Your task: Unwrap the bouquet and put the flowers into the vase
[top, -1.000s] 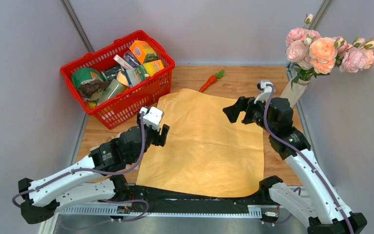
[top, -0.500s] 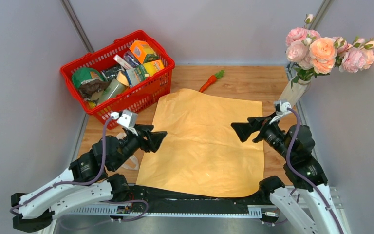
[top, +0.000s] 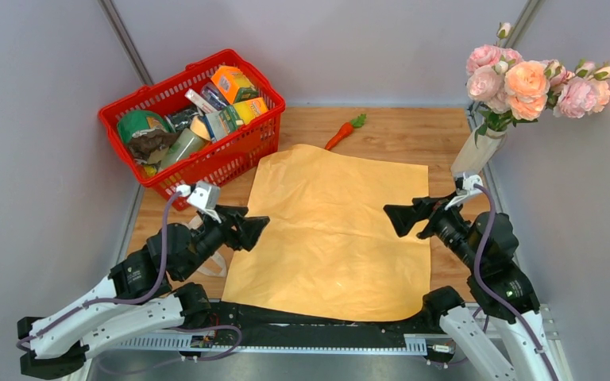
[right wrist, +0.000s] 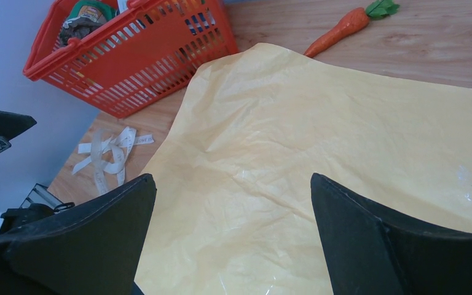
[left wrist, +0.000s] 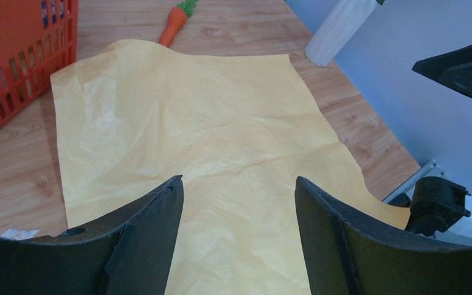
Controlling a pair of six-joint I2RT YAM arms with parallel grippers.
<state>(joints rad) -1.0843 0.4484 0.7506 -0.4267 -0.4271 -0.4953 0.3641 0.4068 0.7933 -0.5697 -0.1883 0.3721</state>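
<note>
Flowers (top: 528, 79) are sitting in the vase (top: 472, 155) at upper right, wrapping paper (top: 333, 230) lying flat mid-frame, so left gripper (top: 252, 230) and right gripper (top: 395, 219) are hovering wide-spread and empty, work apparently finished.

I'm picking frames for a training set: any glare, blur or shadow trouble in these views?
Top external: even light, sharp throughout, only a faint sheen on the wrapping paper. Left wrist: paper creases clear, the left end effector a dark, featureless silhouette. Right wrist: small glossy glints on the paper, the right end effector likewise underexposed.
</note>
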